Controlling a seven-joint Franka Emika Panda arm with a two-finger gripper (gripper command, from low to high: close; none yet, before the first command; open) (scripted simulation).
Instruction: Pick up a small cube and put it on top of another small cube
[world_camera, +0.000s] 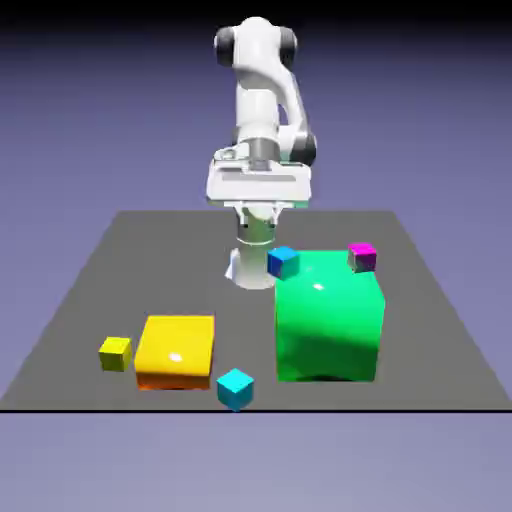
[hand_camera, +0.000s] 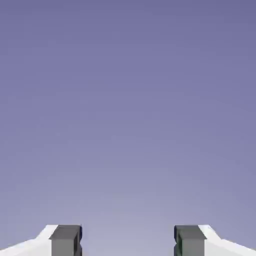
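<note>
Jaws parted on nothing, high up, far from yellow cube (world_camera: 115, 352).

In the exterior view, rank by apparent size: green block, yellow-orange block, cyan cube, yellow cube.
1. Green block, largest.
2. Yellow-orange block.
3. Cyan cube and yellow cube: near alike; cyan sits closer to the camera, so no ranking.

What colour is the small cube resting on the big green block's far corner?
Magenta: the small cube on the green block, clearest in the exterior view.
</note>
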